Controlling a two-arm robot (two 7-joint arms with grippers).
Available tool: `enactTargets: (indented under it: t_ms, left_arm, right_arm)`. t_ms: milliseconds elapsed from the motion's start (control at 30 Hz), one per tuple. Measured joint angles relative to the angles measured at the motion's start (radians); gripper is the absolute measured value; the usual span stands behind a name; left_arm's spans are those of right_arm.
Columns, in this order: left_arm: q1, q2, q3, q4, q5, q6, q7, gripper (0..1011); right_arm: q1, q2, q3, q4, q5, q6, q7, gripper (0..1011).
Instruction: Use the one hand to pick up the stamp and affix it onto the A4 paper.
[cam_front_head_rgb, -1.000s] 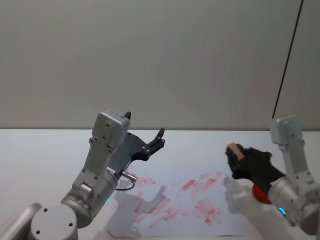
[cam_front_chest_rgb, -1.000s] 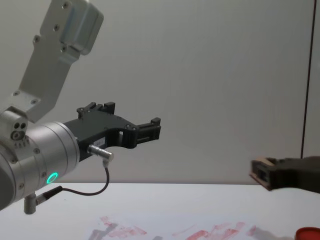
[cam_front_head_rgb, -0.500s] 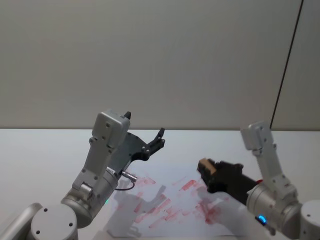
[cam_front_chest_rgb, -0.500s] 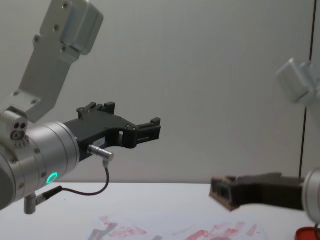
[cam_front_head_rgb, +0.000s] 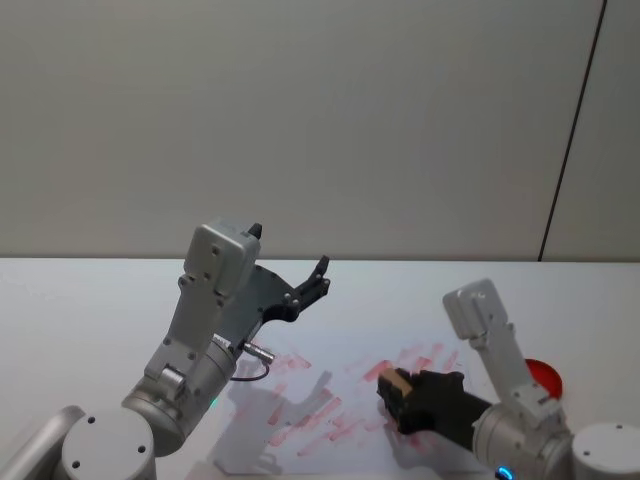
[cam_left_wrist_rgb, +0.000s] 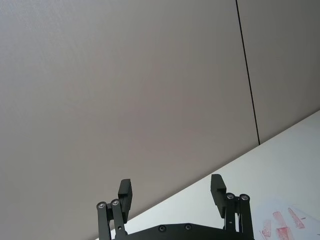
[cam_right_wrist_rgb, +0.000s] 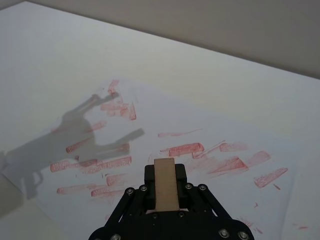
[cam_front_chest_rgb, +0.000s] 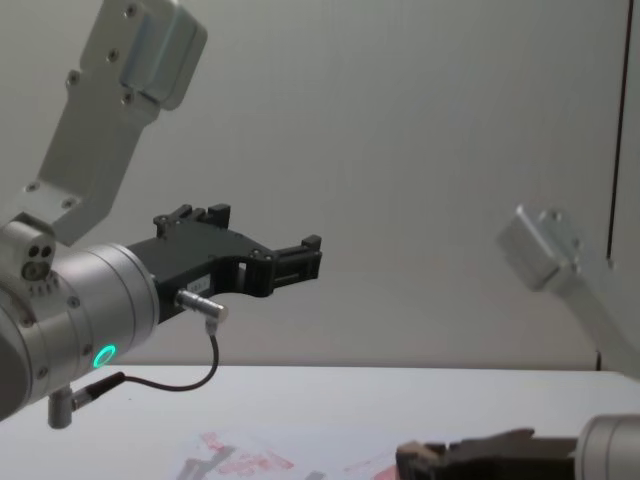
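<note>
My right gripper (cam_front_head_rgb: 402, 392) is shut on the stamp (cam_front_head_rgb: 395, 382), a small tan wooden block that sticks out between the black fingers. It hangs low over the A4 paper (cam_front_head_rgb: 338, 353), a white sheet smeared with red imprints. In the right wrist view the stamp (cam_right_wrist_rgb: 165, 184) points at the paper (cam_right_wrist_rgb: 200, 125) near the middle prints, in the grip of the gripper (cam_right_wrist_rgb: 165, 194). I cannot tell whether the stamp touches the paper. The chest view has this gripper (cam_front_chest_rgb: 440, 460) near the table. My left gripper (cam_front_head_rgb: 288, 252) stays raised over the sheet's left part, open and empty.
A flat round red ink pad (cam_front_head_rgb: 541, 375) lies on the white table to the right of the paper. The raised left gripper (cam_front_chest_rgb: 255, 235) casts a shadow on the sheet. The left wrist view has that gripper's open fingers (cam_left_wrist_rgb: 217, 186) against the grey wall.
My right gripper has carried the stamp leftward and down, from above the ink pad to low over the paper's middle. The ink pad is uncovered. The left arm has not moved.
</note>
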Motion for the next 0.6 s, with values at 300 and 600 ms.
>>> enactTargets:
  t_ms: [300,600]
  left_arm:
    - [0.0,0.0,0.0,0.0,0.0,0.0,0.0,1002]
    - [0.0,0.0,0.0,0.0,0.0,0.0,0.0,1003]
  right_arm:
    - [0.002,-0.006,-0.011,0.03,-0.018,0.008,0.01,220]
    - [0.019,-0.018,-0.013,0.053,-0.014,-0.019,0.012,220]
